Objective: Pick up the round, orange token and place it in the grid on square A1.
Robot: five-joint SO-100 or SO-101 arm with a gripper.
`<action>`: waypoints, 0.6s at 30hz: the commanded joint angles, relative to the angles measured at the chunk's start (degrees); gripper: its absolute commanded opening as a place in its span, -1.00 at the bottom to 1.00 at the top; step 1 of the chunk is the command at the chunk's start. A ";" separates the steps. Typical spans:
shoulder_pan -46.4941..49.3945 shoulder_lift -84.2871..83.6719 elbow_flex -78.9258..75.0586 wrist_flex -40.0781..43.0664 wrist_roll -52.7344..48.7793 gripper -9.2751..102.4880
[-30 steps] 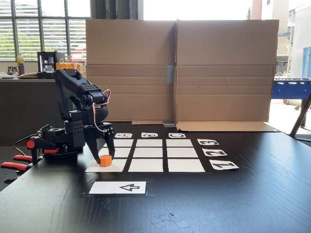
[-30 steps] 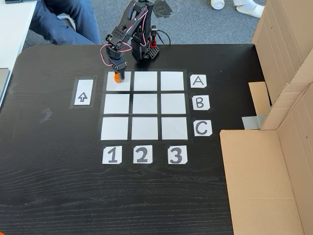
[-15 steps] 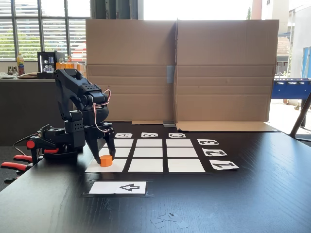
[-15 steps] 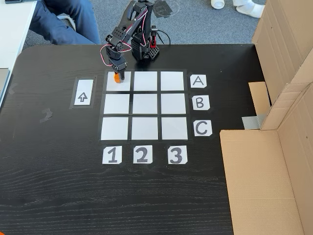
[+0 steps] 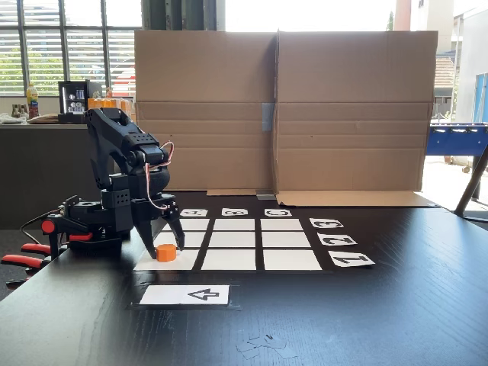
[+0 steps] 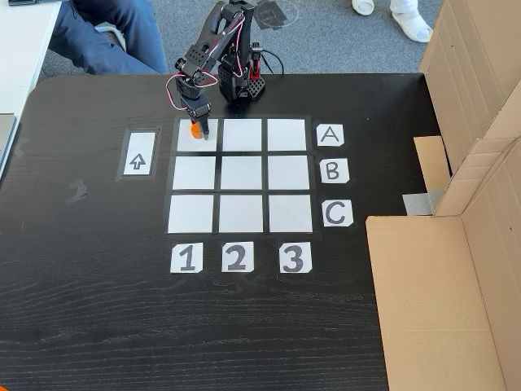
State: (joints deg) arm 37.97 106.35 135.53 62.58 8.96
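Already the token (image 5: 165,252) sits on square A1 (image 6: 198,144), the grid's (image 6: 241,173) eleven-o'clock corner overhead, between the gripper's (image 5: 163,251) parted jaws. Probably light, rigid, slick-sided (best pinched across its round wall).

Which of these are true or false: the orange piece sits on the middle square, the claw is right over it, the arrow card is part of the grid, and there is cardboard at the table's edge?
1. The token sits on the middle cell of the grid. False: it is on square A1, the corner cell in line with the A card and the 1 card.
2. The gripper is down at the token, a finger on either side. True.
3. The arrow card is one of the nine cells. False: it lies apart, beside the grid.
4. A cardboard box stands at the table's edge. True.
5. The token rests on bare black table. False: white paper lies under it.
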 commanded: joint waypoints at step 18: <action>5.71 7.47 -16.79 10.02 0.44 -0.29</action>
State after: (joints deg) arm 42.28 110.48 123.31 70.58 8.96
